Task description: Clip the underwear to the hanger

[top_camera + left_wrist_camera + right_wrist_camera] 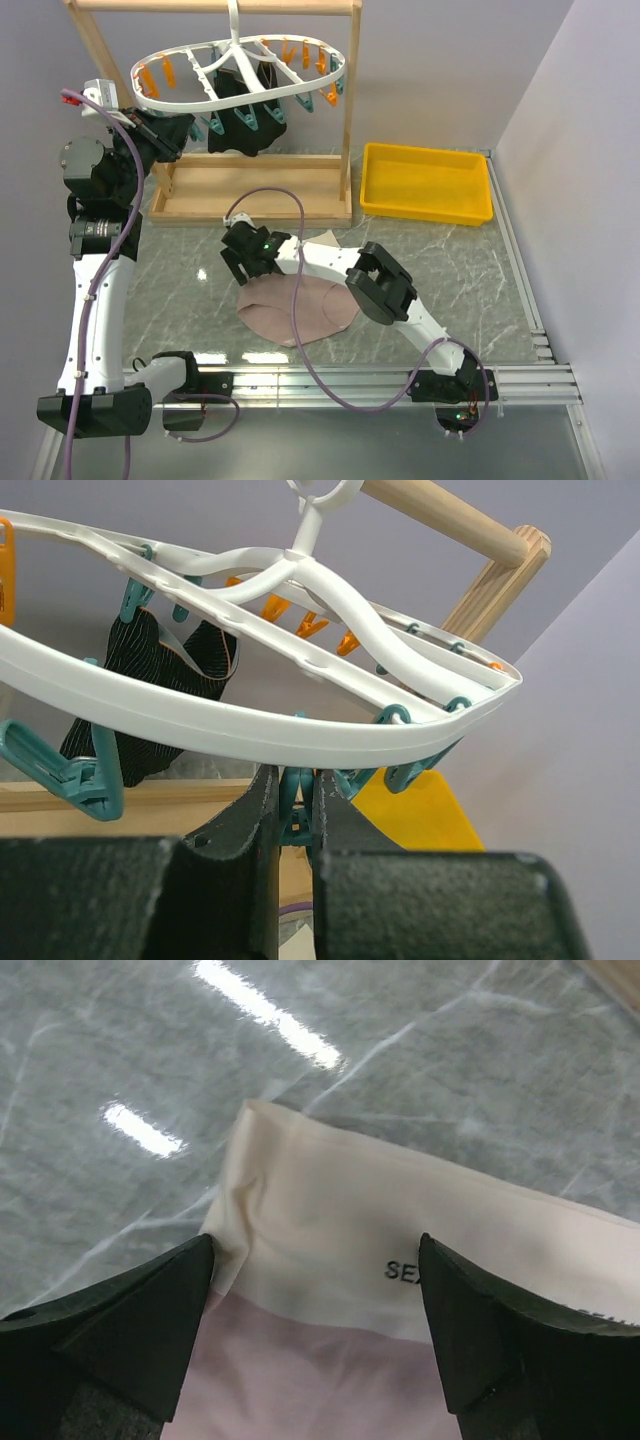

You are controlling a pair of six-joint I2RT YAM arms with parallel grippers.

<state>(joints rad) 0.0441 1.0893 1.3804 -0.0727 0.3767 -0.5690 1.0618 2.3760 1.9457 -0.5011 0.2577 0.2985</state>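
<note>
The pink underwear point(300, 305) lies flat on the marble table, its beige waistband point(400, 1220) toward the rack. My right gripper point(243, 262) is open and low over the waistband's left corner; in the right wrist view point(315, 1290) its fingers straddle the fabric without pinching it. The white oval hanger point(240, 70) hangs from the wooden rack's top bar, with orange and teal clothespins. My left gripper point(185, 135) is raised to the hanger's near-left rim. In the left wrist view point(297, 785) it is shut on a teal clothespin point(292, 825) just under the ring point(250, 730).
A black garment point(245, 110) hangs clipped under the hanger and shows in the left wrist view point(150, 680). The wooden rack's base point(250, 190) stands behind the underwear. A yellow tray point(428, 182) sits at the back right. A purple cable point(295, 300) crosses the underwear.
</note>
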